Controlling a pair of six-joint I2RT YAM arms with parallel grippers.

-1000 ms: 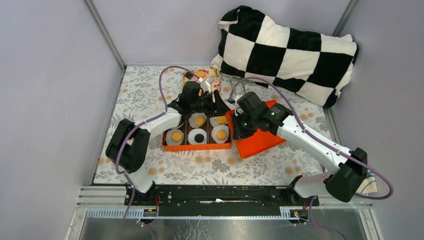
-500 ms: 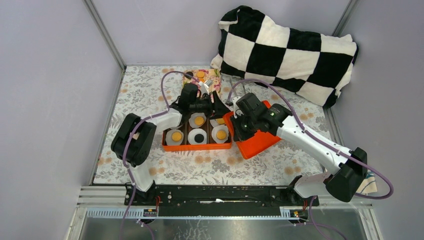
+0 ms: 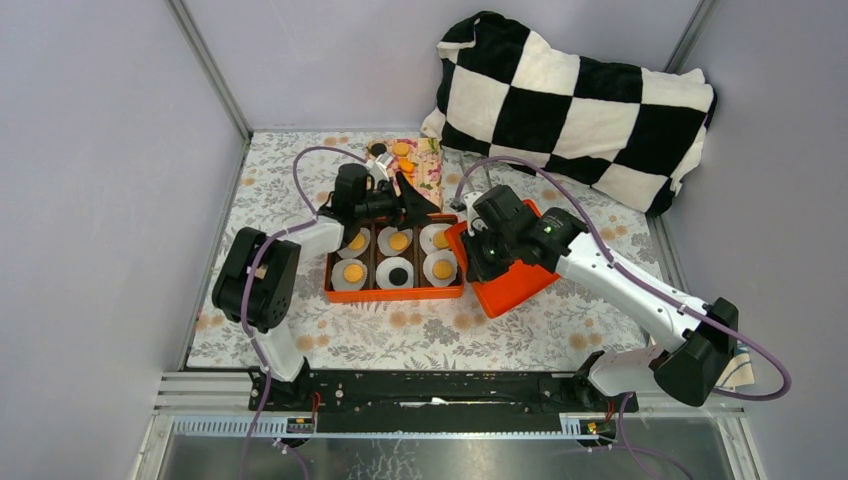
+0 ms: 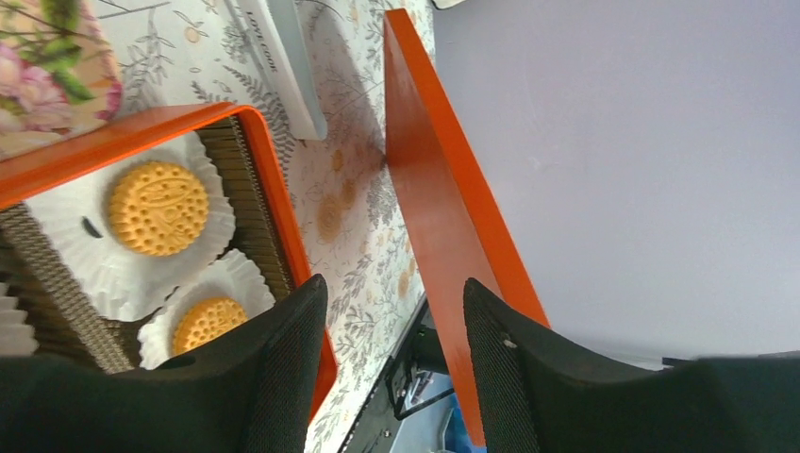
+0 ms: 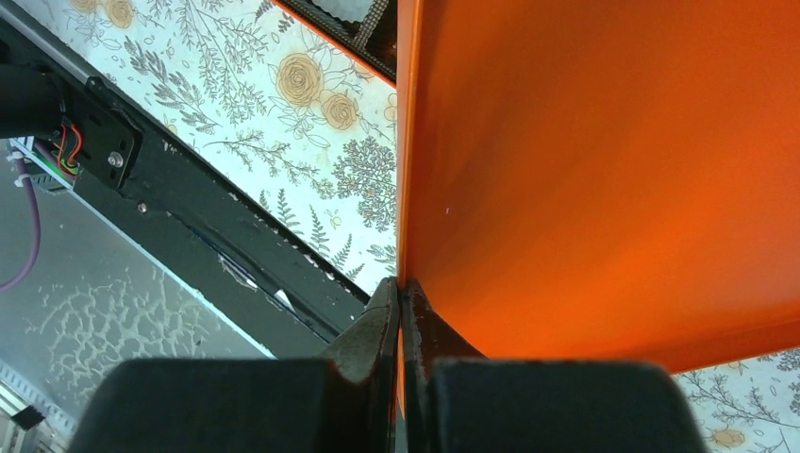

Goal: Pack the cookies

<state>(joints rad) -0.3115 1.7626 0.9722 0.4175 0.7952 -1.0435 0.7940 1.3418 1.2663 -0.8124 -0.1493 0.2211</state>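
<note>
Lid time, I reckon. Tray (image 3: pixel 395 295) on the bench (image 3: pixel 290 215) holds six paper cups (image 4: pixel 57 217), one biscuit each: five orange cookies (image 3: pixel 399 241) and one black cookie (image 3: pixel 399 275). Right hand (image 5: pixel 401 311) is clamped on the edge of the orange lid (image 3: pixel 515 280), which sits tilted beside the tray. Left hand (image 4: pixel 391 288) is spread apart, empty. Next the lid needs swinging over squarely. Spares at the back are too small to count.

Checkered pillow (image 3: pixel 575 100) far right corner; floral tablecloth (image 3: pixel 420 335) beneath.
</note>
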